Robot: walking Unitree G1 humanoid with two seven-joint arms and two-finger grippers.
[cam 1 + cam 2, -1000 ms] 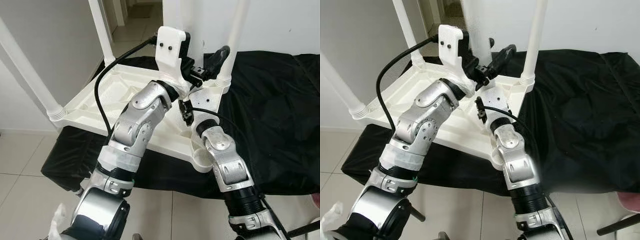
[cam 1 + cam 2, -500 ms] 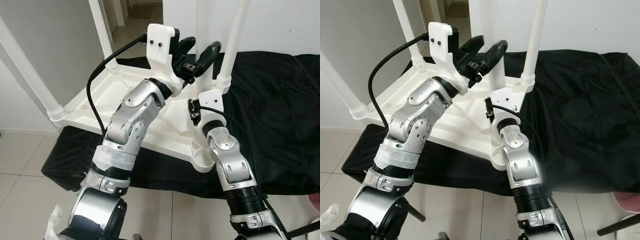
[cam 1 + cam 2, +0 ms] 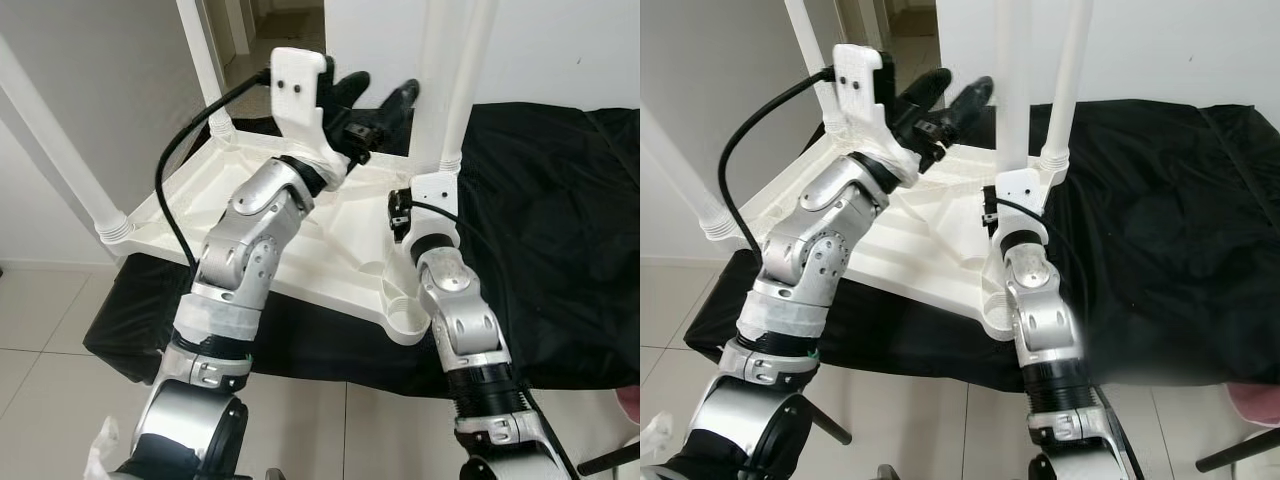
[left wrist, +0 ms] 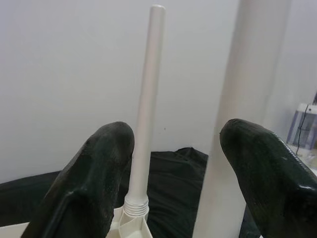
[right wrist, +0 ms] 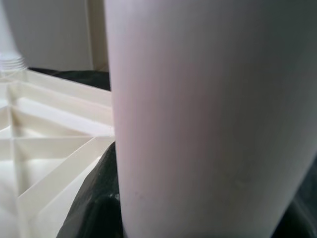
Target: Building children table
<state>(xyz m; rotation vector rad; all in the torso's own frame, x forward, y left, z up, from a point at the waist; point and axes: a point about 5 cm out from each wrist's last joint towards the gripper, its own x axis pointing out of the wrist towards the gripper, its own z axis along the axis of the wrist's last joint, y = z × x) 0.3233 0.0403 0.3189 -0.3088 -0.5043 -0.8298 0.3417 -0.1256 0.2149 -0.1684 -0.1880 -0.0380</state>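
Tabletop [image 3: 240, 190], white plastic and turned upside down, lies on a black cloth [image 3: 560, 230] over a low surface, its ribbed underside facing up. In the left eye view three legs already stand in their corner sockets: one at the near left corner [image 3: 60, 150], one at the far left [image 3: 200, 60], one at the far right [image 3: 462, 80]. The near right socket [image 3: 405, 322] is bare. The left end effector [image 3: 372, 98] is raised above the far side of the tabletop, its two black fingers spread wide. The right arm reaches up from below, and just beyond its wrist a loose leg [image 3: 432, 80] stands upright beside the far right leg.

The right eye view shows that loose leg [image 3: 1012, 80] rising straight from the right wrist mount.

From the left wrist view, both fingers [image 4: 89, 183] gape apart; the far right leg [image 4: 146, 109] shows between them in its threaded collar, and the loose leg [image 4: 242, 124] stands closer, near the other finger.

From the right wrist view, the right end effector [image 5: 198, 218] is closed round the loose leg [image 5: 208, 114], its dark fingers [image 5: 94, 208] pressed at the leg's base, with the ribbed tabletop [image 5: 44, 144] beside it.
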